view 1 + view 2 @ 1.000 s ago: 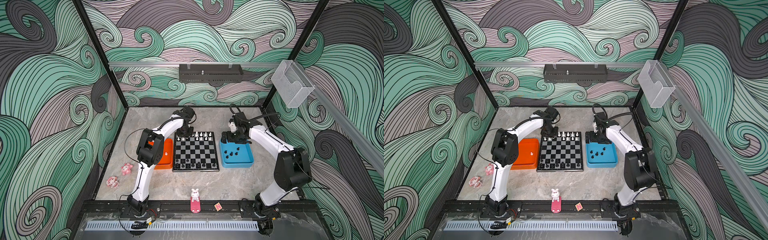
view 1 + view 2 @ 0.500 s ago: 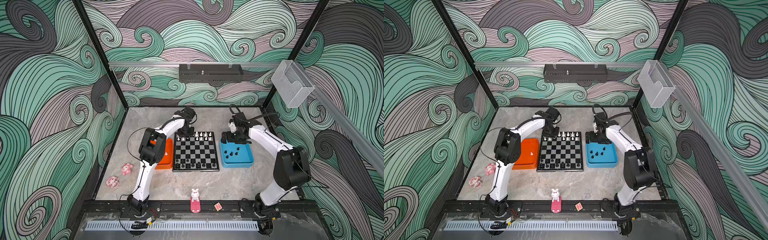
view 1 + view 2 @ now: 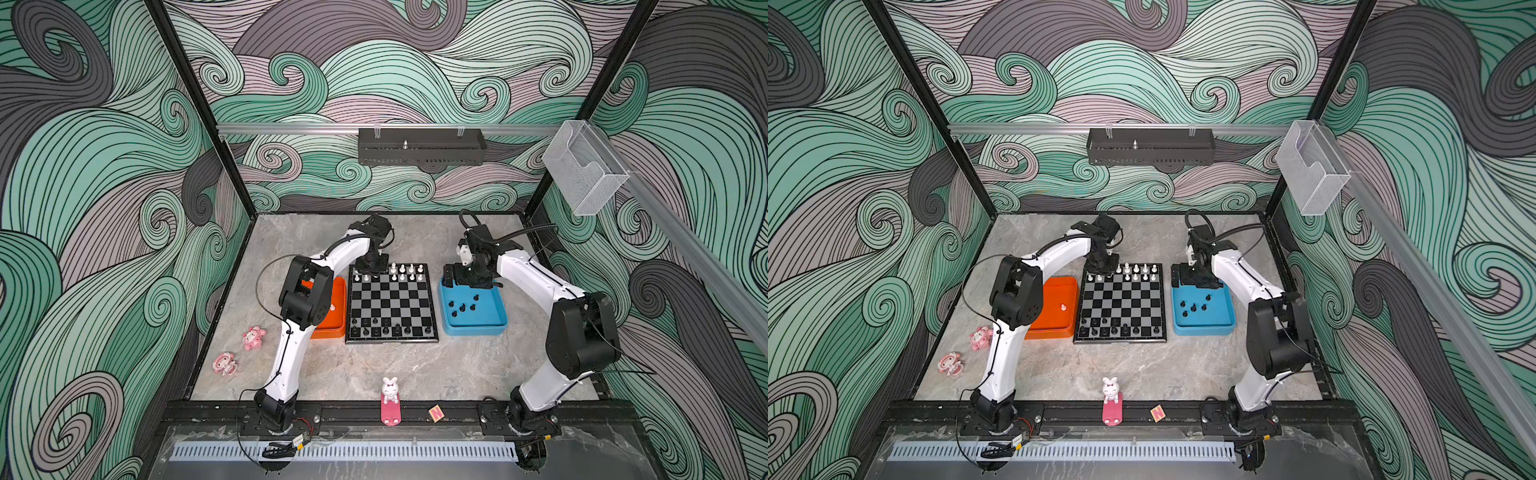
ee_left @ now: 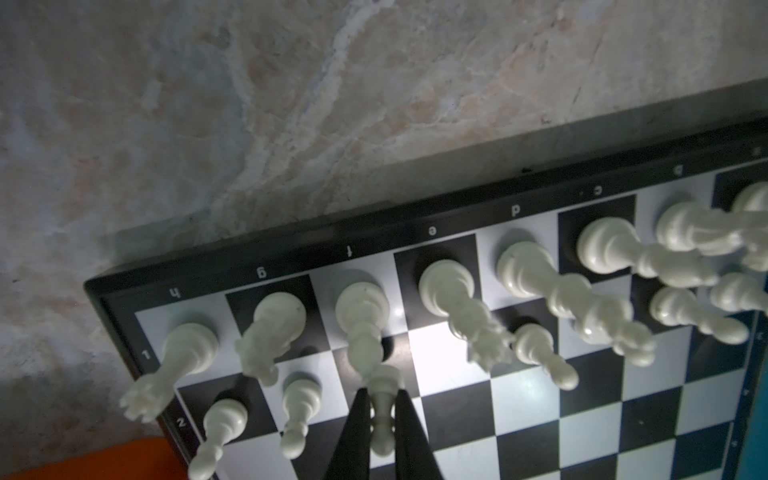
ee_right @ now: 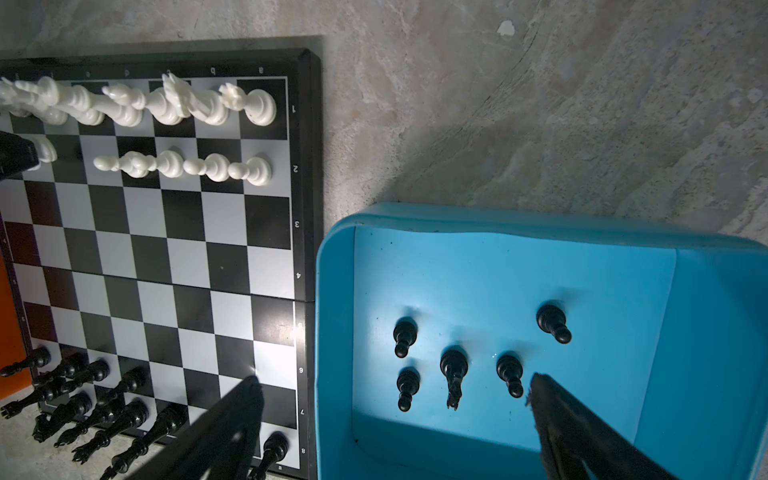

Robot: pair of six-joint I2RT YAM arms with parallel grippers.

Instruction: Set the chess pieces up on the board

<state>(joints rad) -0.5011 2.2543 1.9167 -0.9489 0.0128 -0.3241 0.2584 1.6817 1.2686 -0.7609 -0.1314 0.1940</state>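
The board (image 3: 390,340) (image 3: 1120,340) lies at the table's middle, with white chess pieces (image 3: 405,270) along its far rows and black ones (image 3: 386,328) along the near rows. My left gripper (image 4: 382,409) (image 3: 371,268) is shut on a white pawn (image 4: 384,419) just over the second row at the board's far left corner, beside two standing pawns (image 4: 301,401). My right gripper (image 5: 395,379) (image 3: 467,278) hangs open above the far end of the blue tray (image 5: 706,332), over several black pieces (image 5: 455,365).
An orange tray (image 3: 1054,328) left of the board holds one white piece (image 3: 1063,307). Two pink figurines (image 3: 253,337) (image 3: 225,363) lie at the left. A white bunny (image 3: 390,390) and a small cube (image 3: 435,412) sit at the front edge.
The left arm's elbow has shifted slightly; its gripper stays over the board's far left corner with the pawn. The right arm has not moved.
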